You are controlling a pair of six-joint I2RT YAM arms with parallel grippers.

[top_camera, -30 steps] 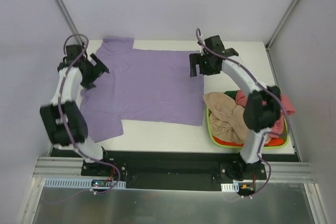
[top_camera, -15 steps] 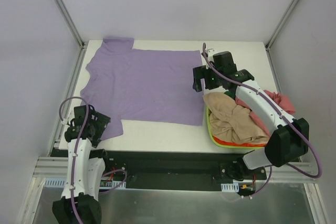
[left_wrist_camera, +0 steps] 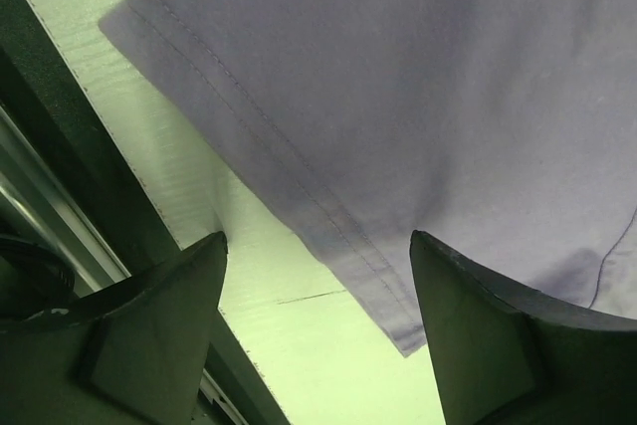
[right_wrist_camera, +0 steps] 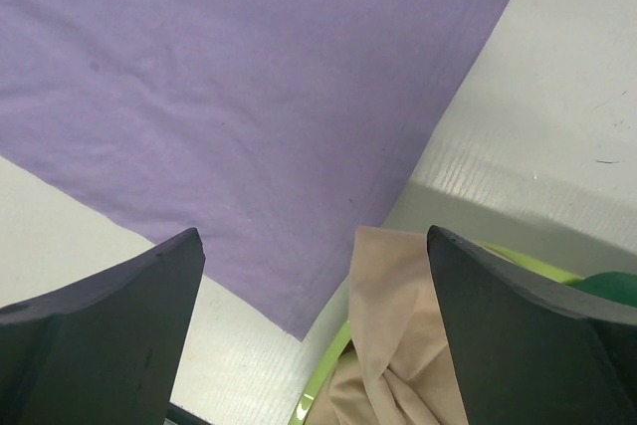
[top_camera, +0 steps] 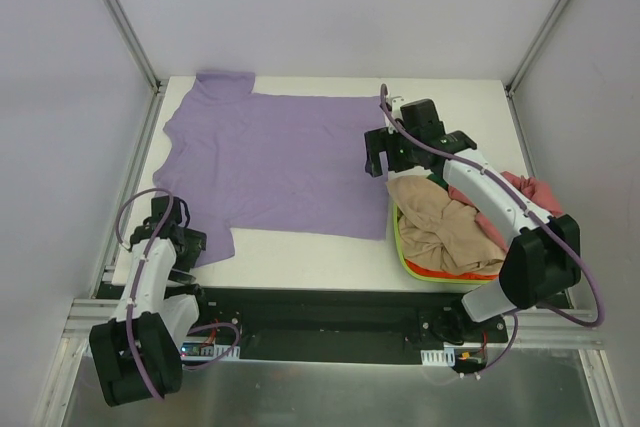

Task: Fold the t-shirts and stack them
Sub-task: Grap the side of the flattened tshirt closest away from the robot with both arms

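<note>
The top view is bright and evenly lit from above, with faint, soft shadows on the white worktop (top_camera: 300, 259) and no glare. The left wrist view is dimmer with a green cast, yet hem stitching on the lavender t-shirt (left_wrist_camera: 418, 97) is sharp. The left tool (left_wrist_camera: 317, 241) and right tool (right_wrist_camera: 314, 236) are dark, soft-edged shapes near the lens.

From here I read the lavender t-shirt (top_camera: 280, 162) as soft matt cloth with a double-stitched hem, the tan t-shirt (top_camera: 435, 212) as crumpled matt cloth, the basket (right_wrist_camera: 317, 385) as smooth glossy plastic, the table (top_camera: 300, 252) as matt white, finely ribbed, and the left gripper (left_wrist_camera: 317, 236) as dull dark plastic.
</note>
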